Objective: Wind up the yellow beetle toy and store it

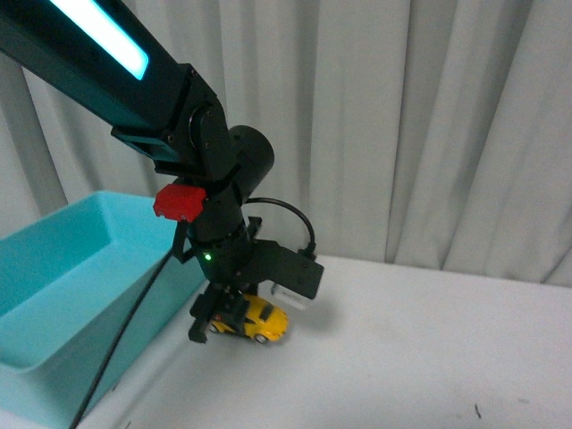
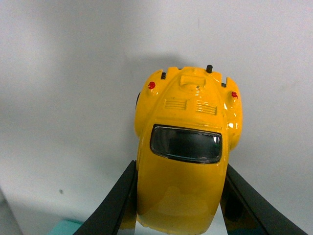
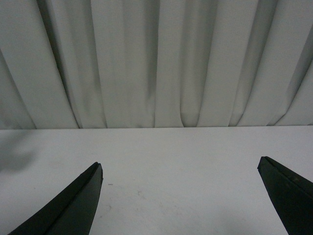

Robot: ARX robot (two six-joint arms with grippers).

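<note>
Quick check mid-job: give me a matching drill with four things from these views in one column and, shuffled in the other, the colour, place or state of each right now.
Column one
1. toy car
2. bin
3. left gripper
4. right gripper

Column two
A. light blue, left of the toy car in the front view
B. open, nothing between its fingers
C. yellow, held by its sides
D. shut on the toy car

Pairs: 1-C, 2-A, 3-D, 4-B
</note>
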